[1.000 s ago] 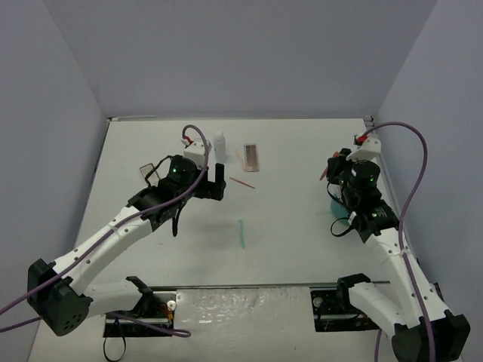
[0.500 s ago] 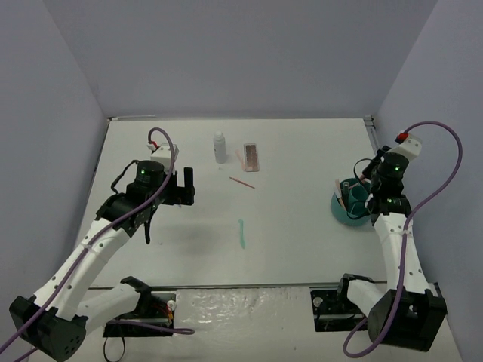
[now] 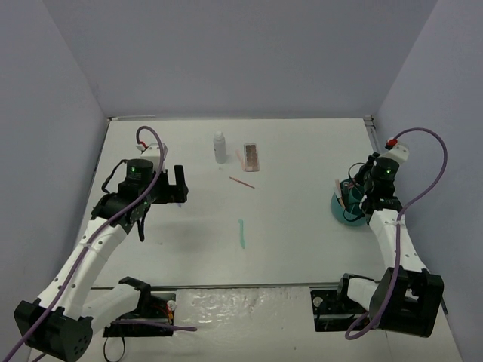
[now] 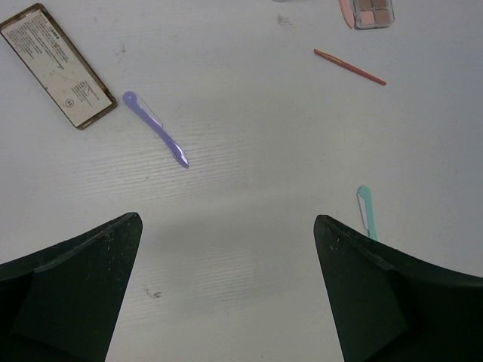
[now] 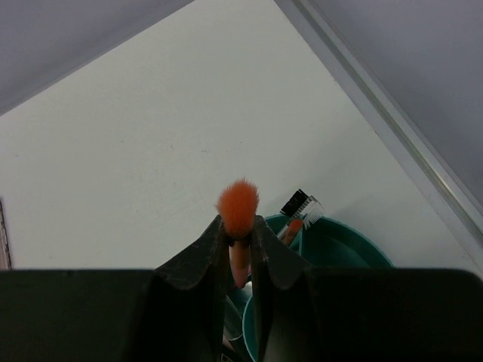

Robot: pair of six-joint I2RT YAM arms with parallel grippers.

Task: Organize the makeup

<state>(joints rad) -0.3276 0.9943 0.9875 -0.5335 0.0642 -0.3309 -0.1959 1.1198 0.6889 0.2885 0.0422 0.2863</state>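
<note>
While the left tool [image 4: 226,226] gapes empty, the right tool [image 5: 238,231] pinches a fluffy orange-tipped brush [image 5: 238,202].

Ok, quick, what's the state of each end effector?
Left end effector: open, empty.
Right end effector: closed on orange brush.

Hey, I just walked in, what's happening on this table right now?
The right gripper is shut on an orange-tipped brush over the teal tub. The left gripper hangs open above a purple stick and a brown palette. A bottle, a second palette, a red stick and a teal stick are out on the table.
</note>
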